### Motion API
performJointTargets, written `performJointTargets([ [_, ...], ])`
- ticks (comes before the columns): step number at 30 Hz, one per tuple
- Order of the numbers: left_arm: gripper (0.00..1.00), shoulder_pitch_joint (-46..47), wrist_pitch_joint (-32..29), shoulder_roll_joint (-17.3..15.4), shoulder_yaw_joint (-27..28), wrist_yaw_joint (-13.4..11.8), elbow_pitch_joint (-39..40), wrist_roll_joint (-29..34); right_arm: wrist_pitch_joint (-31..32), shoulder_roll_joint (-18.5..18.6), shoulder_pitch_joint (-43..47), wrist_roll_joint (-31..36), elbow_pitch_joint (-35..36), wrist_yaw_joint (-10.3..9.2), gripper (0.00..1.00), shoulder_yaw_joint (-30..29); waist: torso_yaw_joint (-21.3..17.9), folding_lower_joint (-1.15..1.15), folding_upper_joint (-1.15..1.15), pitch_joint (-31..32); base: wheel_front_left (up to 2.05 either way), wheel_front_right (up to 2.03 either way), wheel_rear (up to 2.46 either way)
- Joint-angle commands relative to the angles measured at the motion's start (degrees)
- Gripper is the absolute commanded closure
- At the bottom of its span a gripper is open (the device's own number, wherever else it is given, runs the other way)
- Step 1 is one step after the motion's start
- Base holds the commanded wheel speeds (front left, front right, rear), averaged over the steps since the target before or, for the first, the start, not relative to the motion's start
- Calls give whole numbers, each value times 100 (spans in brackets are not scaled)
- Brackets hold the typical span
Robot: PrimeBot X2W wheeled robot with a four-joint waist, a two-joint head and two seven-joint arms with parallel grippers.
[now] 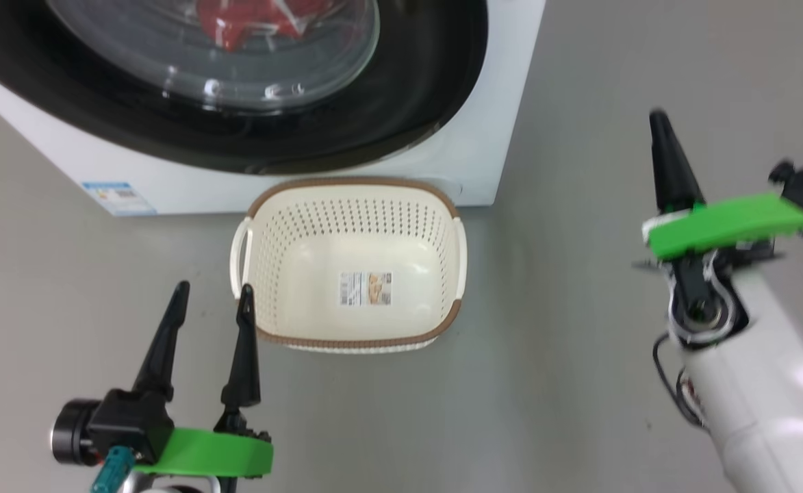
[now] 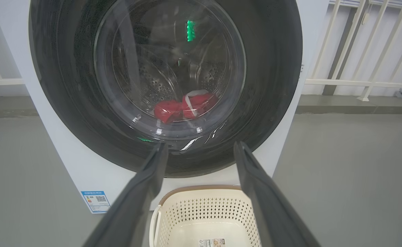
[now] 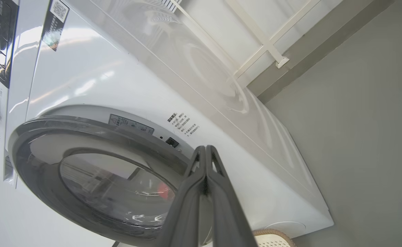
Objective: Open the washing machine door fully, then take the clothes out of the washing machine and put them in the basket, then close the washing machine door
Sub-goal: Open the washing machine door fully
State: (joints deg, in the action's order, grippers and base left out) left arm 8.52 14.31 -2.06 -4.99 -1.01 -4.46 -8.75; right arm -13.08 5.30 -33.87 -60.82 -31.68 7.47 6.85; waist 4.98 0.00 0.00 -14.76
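Grey floor (image 1: 579, 356), left to right.

Left gripper (image 1: 213, 287) low left, jaws wide, holding nothing. Its inner fingertip is just beside the basket's near-left corner.

Basket (image 1: 353, 183) centre, on the floor, empty apart from its paper label (image 1: 365, 288). Back rim close against the washer (image 1: 504, 123) front.

Door (image 1: 408, 103) directly behind and above the basket, black rim facing the robot. Looks shut in the left wrist view. Right wrist view shows a latch slot (image 3: 172, 141) beside the rim, so it may be cracked ajar; can't tell.

Clothes (image 1: 237, 27) red, low in the drum (image 2: 156, 85), seen through the door.

Right gripper (image 1: 661, 130) far right, fingers pressed together with nothing between them. In the head view it is out past the washer's right corner and well apart from it.

Key relation: the door's right edge lies ahead-left of the right gripper, so that arm is nearer. My guess is the right arm goes for that edge.

Obstacle: the basket sits under the door's swing. Probably low enough, but worth watching. Door-opening step not done.
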Motion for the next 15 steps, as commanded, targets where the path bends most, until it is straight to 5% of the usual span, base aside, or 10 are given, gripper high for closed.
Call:
performJointTargets([
  [1,0,199,69,-82,156,-39,188,-46,151,13,-315,-348,108,2,100,166,133,0,0,-245,0,0,0],
  [15,0,652,69,-82,4,-55,348,-97,2008,123,-1975,-2453,-393,2,100,115,341,0,0,-1057,0,0,0],
])
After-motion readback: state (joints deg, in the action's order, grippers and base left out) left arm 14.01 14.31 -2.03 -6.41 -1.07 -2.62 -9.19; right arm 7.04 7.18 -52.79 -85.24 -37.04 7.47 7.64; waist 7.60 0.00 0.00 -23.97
